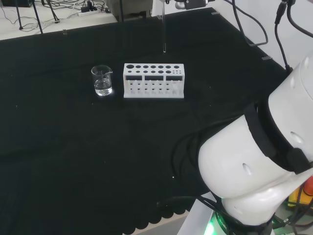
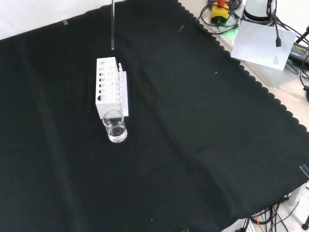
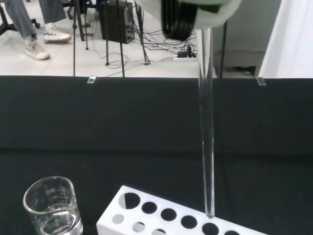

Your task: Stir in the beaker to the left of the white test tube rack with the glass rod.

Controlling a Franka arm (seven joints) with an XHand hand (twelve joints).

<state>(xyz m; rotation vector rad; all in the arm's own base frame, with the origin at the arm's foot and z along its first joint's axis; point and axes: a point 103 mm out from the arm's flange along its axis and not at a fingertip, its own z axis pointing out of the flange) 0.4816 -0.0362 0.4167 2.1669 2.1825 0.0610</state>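
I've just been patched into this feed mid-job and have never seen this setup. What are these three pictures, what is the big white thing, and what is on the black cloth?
The big white rounded shape in the head view is the robot arm's own link, seen from a camera behind and above its base. The front view looks down on the black cloth from the head view's left side. The wrist view comes from a camera riding at the wrist.

On the cloth stand two things: a small clear glass beaker with a little clear liquid in it, and a white test tube rack with round holes. In the head view the beaker is just left of the rack.

A thin clear glass rod hangs upright from above. Its lower tip is over the rack end, not over the beaker. How the hand's fingers hold it cannot be seen.
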